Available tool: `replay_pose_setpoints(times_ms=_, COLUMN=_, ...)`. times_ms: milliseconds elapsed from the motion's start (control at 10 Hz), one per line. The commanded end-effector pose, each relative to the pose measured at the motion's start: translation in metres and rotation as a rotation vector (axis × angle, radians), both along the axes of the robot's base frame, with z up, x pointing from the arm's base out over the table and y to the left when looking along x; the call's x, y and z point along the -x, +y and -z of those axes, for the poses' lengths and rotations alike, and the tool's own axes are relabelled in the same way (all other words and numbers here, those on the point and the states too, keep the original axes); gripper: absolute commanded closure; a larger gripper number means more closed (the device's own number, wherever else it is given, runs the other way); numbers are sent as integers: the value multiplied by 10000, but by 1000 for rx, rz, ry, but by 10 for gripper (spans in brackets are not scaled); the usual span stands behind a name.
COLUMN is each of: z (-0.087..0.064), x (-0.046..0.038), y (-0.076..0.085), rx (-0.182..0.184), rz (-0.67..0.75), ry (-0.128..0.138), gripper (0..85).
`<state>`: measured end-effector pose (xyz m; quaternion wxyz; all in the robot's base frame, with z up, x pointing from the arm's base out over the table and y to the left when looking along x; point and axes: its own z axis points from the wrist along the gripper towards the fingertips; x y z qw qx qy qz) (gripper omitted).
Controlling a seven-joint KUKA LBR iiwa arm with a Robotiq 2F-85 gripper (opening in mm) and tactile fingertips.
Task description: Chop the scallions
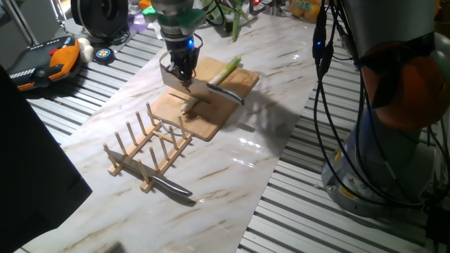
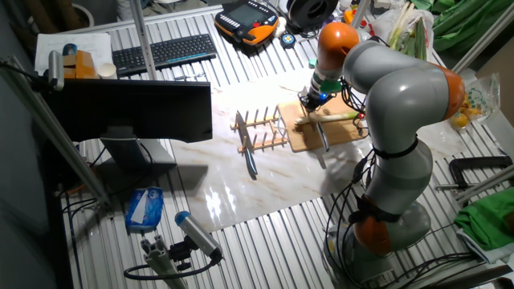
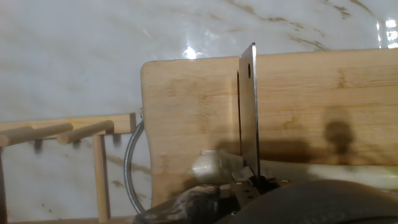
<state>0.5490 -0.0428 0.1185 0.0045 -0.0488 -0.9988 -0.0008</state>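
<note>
Nearest the camera, a steel knife (image 1: 171, 187) rests in a wooden peg rack (image 1: 148, 145). Farther back, the gripper (image 1: 184, 76) pinches a cleaver (image 1: 188, 86) over the cutting board (image 1: 204, 105), where a scallion lies across its middle.

Scallion (image 1: 226, 69) on cutting board (image 1: 211, 112); rack (image 1: 149, 149) apparently touching board.

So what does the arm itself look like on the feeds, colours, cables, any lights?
The arm has rounded silver-grey links with orange joint bands, one behind the wrist and one near the base. Black cables hang beside it. The gripper is small and dark under a greenish flange ring, with a blue light glowing on it.
</note>
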Motion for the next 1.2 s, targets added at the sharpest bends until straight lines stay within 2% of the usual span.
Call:
replay_pose_setpoints(times_ms=0, z=6, x=1, y=-5, rx=2, rz=2, ry=1, gripper=843)
replay_pose_setpoints(times_ms=200, z=30, x=3, y=-35, rx=11, rz=3, ry=3, gripper=843)
replay_pose_setpoints(times_ms=500, z=112, x=-3, y=-100, rx=2, rz=-3, ry=1, gripper=843)
replay_pose_setpoints(times_ms=700, z=153, x=-11, y=-77, rx=-4, rz=-2, ry=1, gripper=843)
replay_pose_setpoints(times_ms=900, z=310, x=26, y=-54, rx=-4, rz=-1, ry=-17, gripper=843)
replay_pose_setpoints(times_ms=1100, z=391, x=54, y=-60, rx=-12, rz=-3, ry=-19, gripper=843)
